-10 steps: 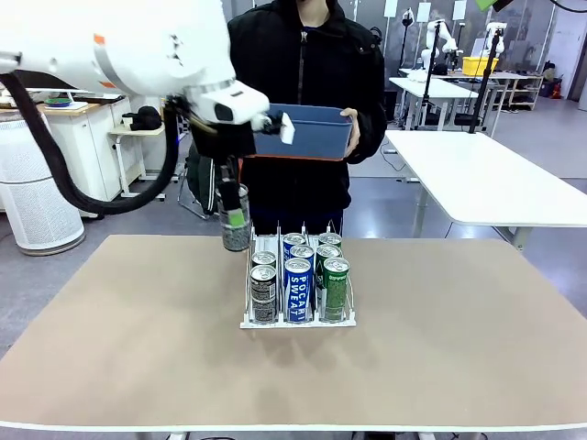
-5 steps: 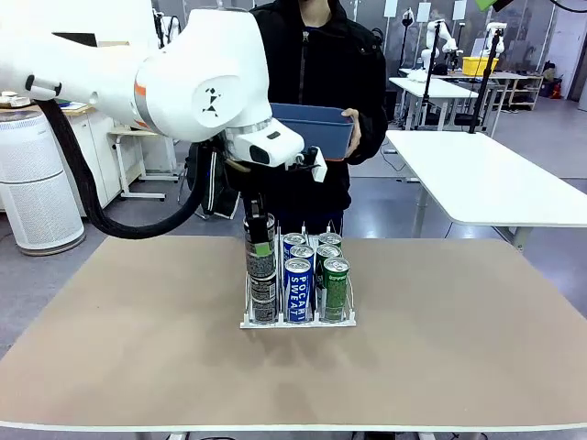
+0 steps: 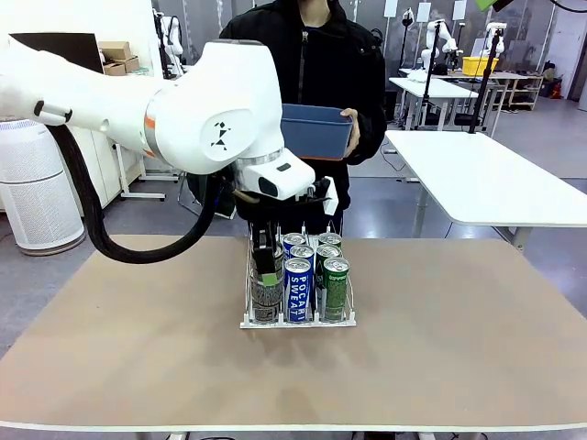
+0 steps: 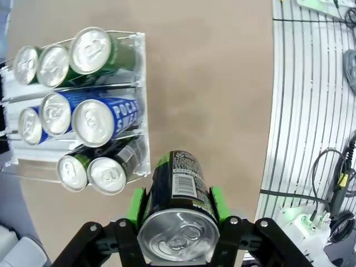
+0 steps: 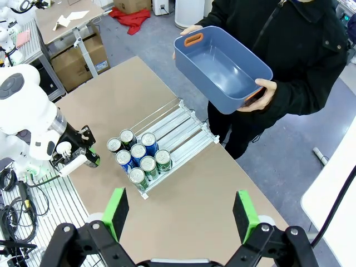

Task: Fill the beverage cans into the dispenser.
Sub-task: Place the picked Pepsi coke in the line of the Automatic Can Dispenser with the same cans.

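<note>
Dark slim metal can with green band (image 4: 179, 214), clamped between left gripper (image 4: 177, 207) pads, hanging just in front of dispenser's left lane. Clear three-lane wire-divided dispenser (image 3: 298, 321) mid-table, eight cans inside. Best lowered upright between dividers, released only once seated. Right gripper (image 5: 179, 214) spread wide, empty. Lane's far end hidden behind arm.

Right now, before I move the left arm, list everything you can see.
dispenser: 1, clear/white, mid-table
green cans: 3, right lane
blue cans: 3, middle lane
dark cans: 2, left lane
held can: 1, dark, by the dark cans' lane
tub: 1, blue, empty, in the person's hands
table: 1, tan
side table: 1, white, far right
person: 1, black jacket, far side
left gripper: shut on held can
right gripper: open, high above the table
</note>
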Robot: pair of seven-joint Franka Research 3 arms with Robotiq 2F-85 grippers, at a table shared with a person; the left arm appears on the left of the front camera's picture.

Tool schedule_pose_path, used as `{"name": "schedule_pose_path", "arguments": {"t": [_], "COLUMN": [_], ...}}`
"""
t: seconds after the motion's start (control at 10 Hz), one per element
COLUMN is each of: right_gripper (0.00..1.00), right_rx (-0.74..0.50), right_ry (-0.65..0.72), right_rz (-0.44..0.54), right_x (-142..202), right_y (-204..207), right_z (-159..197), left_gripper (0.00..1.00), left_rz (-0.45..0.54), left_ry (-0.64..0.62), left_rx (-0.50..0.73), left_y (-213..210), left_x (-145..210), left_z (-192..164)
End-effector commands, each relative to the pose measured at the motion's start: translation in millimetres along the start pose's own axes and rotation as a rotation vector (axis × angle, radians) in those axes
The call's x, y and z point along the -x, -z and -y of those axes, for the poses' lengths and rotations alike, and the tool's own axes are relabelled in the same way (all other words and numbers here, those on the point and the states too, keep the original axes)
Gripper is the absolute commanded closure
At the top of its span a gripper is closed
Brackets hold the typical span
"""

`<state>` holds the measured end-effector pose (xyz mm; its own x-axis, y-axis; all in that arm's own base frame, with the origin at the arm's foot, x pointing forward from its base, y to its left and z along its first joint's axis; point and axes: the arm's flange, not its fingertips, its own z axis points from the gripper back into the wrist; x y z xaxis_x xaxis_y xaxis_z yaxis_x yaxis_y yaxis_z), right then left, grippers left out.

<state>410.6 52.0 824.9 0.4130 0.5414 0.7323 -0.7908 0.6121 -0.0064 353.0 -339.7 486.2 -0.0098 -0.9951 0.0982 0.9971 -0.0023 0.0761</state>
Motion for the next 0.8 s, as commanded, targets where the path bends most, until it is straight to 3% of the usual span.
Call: {"name": "schedule_pose_path", "arguments": {"t": [0.0, 0.1, 0.4, 0.7], "right_gripper": [0.00, 0.00, 0.00, 0.00], "right_rx": [-0.003, -0.003, -0.003, -0.003], "right_ry": [0.002, 0.002, 0.002, 0.002], "right_rz": [0.000, 0.000, 0.000, 0.000], "right_x": [1, 1, 1, 1], "right_y": [1, 1, 1, 1], "right_z": [0, 0, 0, 0], "left_gripper": [0.42, 0.42, 0.42, 0.42], "left_rz": [0.085, 0.000, 0.018, -0.005], "left_ry": [0.081, 0.000, 0.028, -0.048], "left_rx": [0.056, 0.000, 0.025, 0.029], "left_y": [0, 0, 4, 20], "left_x": [16, 0, 4, 2], "left_z": [-4, 0, -2, -10]}}
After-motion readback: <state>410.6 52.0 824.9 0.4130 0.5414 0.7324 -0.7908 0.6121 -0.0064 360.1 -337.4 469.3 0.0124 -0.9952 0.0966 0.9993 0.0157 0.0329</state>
